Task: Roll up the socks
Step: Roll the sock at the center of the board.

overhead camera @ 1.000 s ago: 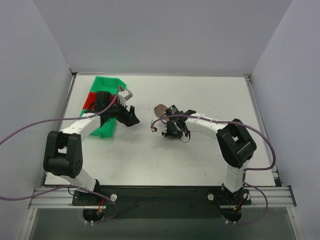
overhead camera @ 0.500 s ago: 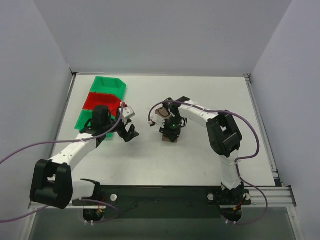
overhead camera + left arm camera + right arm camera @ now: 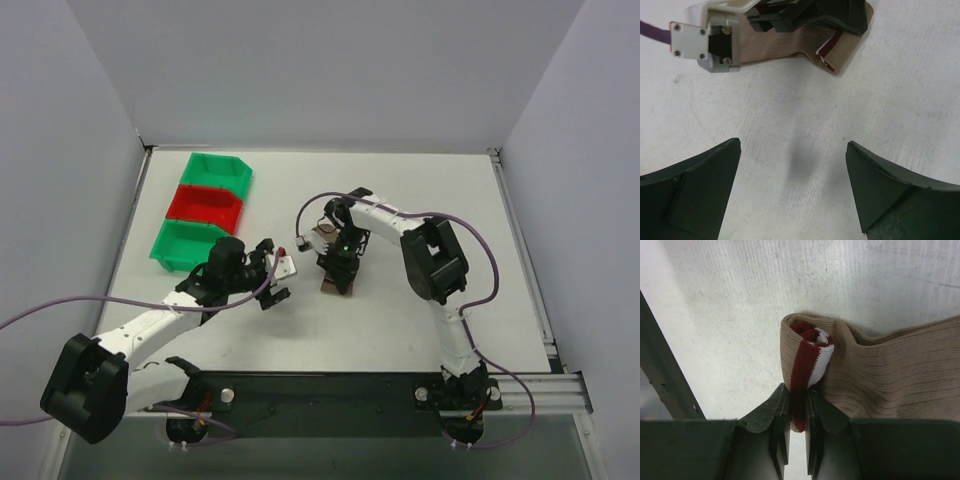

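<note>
Socks point(image 3: 880, 375) | rolled end pinched in right gripper point(image 3: 797, 399)

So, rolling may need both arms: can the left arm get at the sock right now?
Probably yes: the left end effector is open and faces the sock with nothing between; the right end effector, shut on it, covers part.

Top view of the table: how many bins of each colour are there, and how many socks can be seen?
green bins: 2
red bin: 1
tan sock with a red and white cuff: 1
Total: 4
</note>
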### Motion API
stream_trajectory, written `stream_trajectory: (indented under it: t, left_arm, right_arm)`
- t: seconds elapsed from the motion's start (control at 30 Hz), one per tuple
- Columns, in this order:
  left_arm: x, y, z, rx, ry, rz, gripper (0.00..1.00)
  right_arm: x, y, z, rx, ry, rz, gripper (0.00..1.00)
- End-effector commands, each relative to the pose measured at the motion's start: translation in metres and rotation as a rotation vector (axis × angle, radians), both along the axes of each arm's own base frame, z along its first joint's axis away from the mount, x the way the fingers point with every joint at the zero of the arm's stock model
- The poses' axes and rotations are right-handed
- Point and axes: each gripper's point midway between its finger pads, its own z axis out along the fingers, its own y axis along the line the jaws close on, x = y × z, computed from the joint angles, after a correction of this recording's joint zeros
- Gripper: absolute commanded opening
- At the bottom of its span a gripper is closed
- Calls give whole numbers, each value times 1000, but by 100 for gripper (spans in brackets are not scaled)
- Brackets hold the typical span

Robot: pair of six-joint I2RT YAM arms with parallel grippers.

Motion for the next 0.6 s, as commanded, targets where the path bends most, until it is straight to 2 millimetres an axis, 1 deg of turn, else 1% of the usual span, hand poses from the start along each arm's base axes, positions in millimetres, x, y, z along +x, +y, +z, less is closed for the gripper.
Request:
stream_trajectory:
  t: [0.0,0.07,0.1,0.13,0.17,0.2,0.3,0.47,0.5,0.57]
  left_arm:
    - [5,-22,4,54,-145,-57,96]
    - [3,-32,-2,95,-171,-70,96]
    - [3,-37,-9,127,-189,-86,96]
    - [-3,-46,-13,155,-208,-106,96]
    - [-3,-51,-15,172,-224,-110,96]
    - [-3,-57,-20,198,-238,-131,96]
    - [-4,-72,-26,236,-285,-153,96]
    - [0,-93,-18,228,-378,-173,96]
    - [1,-94,-21,237,-379,-176,96]
    - [2,-100,-20,238,-391,-177,96]
  right_arm:
    - [-16,-7,4,-34,134,-44,0]
    - [-16,-8,1,-46,147,-51,0]
    - [-16,-8,1,-50,155,-54,0]
    - [-16,-8,1,-51,155,-54,0]
    - [-16,-9,1,-55,161,-58,0]
    - [-17,-9,1,-57,168,-62,0]
    - [-17,-8,0,-60,176,-65,0]
    - [-19,-9,1,-57,191,-71,0]
    - [-19,-9,1,-56,193,-74,0]
    - [-19,-9,1,-59,196,-76,0]
